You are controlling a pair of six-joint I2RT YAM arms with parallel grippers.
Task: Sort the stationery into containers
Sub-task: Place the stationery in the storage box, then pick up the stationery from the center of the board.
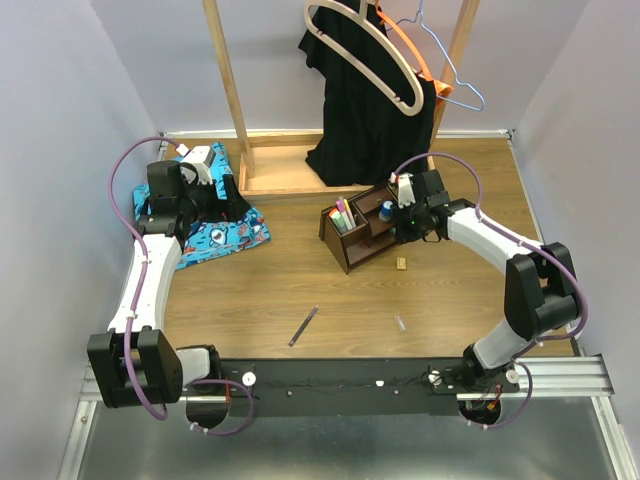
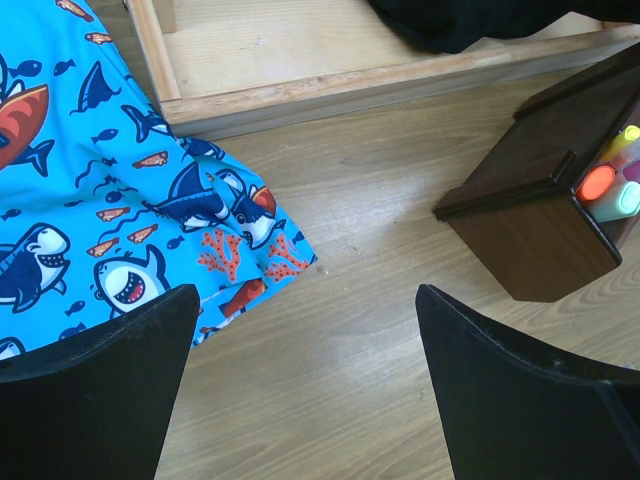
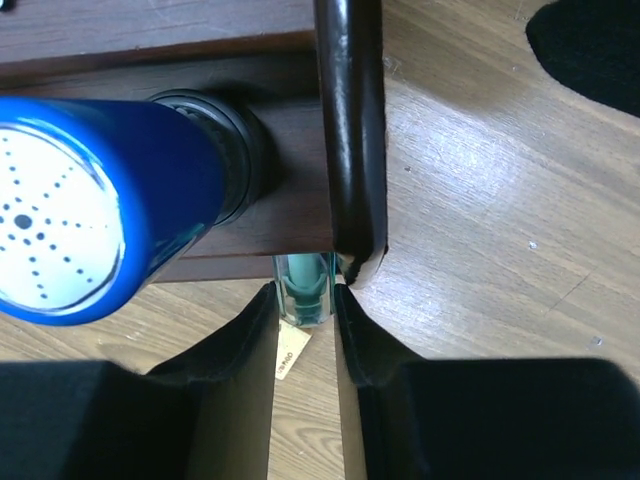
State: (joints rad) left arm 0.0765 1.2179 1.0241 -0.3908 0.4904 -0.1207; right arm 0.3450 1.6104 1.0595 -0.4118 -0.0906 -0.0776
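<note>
The dark brown organizer [image 1: 352, 240] [image 2: 530, 225] stands mid-table with orange [image 2: 597, 182], pale green [image 2: 624, 200] and yellow markers [image 2: 629, 134] upright in one slot and a blue bottle [image 1: 386, 210] [image 3: 90, 200] in another. My right gripper [image 1: 408, 222] [image 3: 303, 300] hangs at the organizer's wall [image 3: 350, 130], shut on a clear, teal-cored pen [image 3: 303, 288]. A tan eraser [image 1: 401, 264] [image 3: 290, 352] lies on the table below it. A thin purple pen [image 1: 304, 326] lies near the front. My left gripper [image 1: 213, 192] [image 2: 305, 340] is wide open and holds nothing.
A blue shark-patterned cloth [image 1: 225, 235] [image 2: 90, 200] lies under the left arm. The light wooden rack base [image 1: 290, 172] [image 2: 300, 60] sits behind, with a black garment [image 1: 370, 110] and hangers above it. A small clear item [image 1: 399, 323] lies near the front.
</note>
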